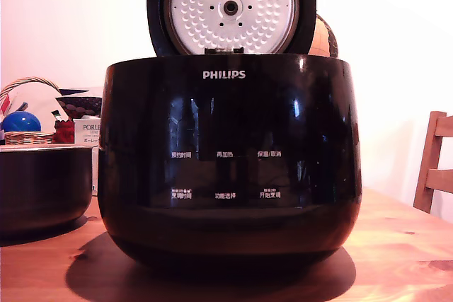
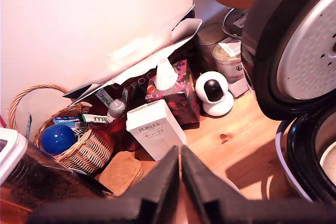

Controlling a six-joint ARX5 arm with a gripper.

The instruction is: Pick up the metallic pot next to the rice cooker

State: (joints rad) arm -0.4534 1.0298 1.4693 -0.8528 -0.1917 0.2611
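The rice cooker [image 1: 230, 167] fills the middle of the exterior view, glossy black with a PHILIPS logo. Its lid [image 1: 230, 6] stands open and shows a white dimpled plate. The metallic pot [image 1: 42, 189], dark and round, sits on the wooden table at the exterior view's left, close beside the cooker. In the wrist view my gripper [image 2: 180, 151] is shut, its black fingers [image 2: 157, 182] pressed together with nothing between them. It hangs above the table, beside the cooker's lid [image 2: 299, 51] and rim [image 2: 294, 161]. A dark shape [image 2: 37, 187] by the basket may be the pot. The exterior view does not show the gripper.
Behind the pot stand a wicker basket [image 2: 86, 150] holding a blue ball [image 2: 58, 138], a white PORLEX box [image 2: 155, 129], a tissue box [image 2: 176, 90] and a small white camera [image 2: 214, 93]. A wooden chair [image 1: 433, 167] stands at the exterior view's right.
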